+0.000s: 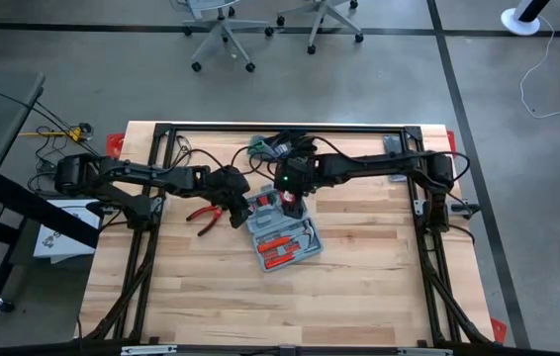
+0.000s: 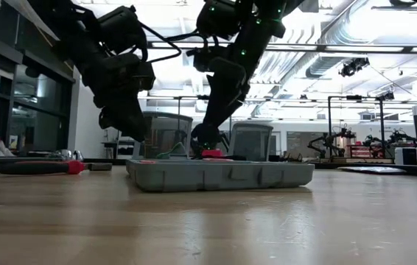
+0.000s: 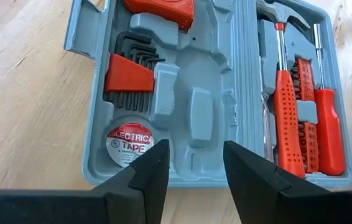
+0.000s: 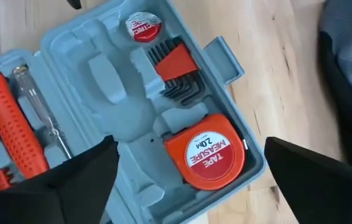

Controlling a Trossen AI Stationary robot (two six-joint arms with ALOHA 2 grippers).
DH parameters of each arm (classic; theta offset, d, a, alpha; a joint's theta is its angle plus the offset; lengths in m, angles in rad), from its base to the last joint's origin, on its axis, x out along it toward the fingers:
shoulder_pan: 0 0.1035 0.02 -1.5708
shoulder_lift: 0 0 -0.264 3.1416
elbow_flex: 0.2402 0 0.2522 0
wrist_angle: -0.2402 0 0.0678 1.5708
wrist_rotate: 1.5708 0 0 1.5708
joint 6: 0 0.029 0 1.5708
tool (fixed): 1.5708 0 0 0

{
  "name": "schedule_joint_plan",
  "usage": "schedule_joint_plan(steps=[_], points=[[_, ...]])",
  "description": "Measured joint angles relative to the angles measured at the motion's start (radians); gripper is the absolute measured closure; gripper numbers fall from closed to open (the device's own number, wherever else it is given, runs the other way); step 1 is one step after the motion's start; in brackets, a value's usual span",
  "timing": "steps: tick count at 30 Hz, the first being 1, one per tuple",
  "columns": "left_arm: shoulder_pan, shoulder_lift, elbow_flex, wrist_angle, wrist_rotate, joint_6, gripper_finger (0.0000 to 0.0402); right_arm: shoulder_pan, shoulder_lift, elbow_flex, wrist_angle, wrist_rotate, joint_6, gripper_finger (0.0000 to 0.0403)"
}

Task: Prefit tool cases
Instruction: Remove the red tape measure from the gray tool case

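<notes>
The grey-blue tool case [image 1: 282, 235] lies open and flat on the wooden table. Its moulded recesses hold hex keys [image 3: 132, 71], a roll of electrical tape [image 3: 129, 142], a hammer and orange-handled screwdrivers [image 3: 328, 124]. An orange tape measure [image 4: 204, 155] sits in its recess at one corner. My right gripper [image 4: 189, 149] hangs open over that corner, one finger on each side of the tape measure and clear of it. My left gripper [image 3: 194, 165] stands open just above the case's edge by the tape roll, with nothing between its fingers.
Red-handled pliers [image 1: 204, 213] lie on the table to the left of the case, under the left arm. Black-and-green gloves [image 1: 275, 146] lie at the far edge. A black frame [image 1: 161, 133] borders the table. Bare wood [image 1: 290, 307] stretches toward the near edge.
</notes>
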Motion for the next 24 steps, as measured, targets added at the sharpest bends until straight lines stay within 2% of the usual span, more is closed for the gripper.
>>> schedule_joint_plan(steps=[11,18,24], points=[[0.0,0.0,0.0,0.002,-0.018,-0.001,0.0259,0.002,0.0,0.0,-0.012,0.004,0.084,0.0004],[0.0,0.0,0.0,0.01,-0.027,0.0,0.0259,0.0,0.006,0.0,0.007,0.048,-0.005,0.0004],[0.0,0.001,-0.001,0.01,-0.028,0.006,0.0259,-0.008,0.064,-0.012,0.007,-0.041,-0.13,0.0004]])
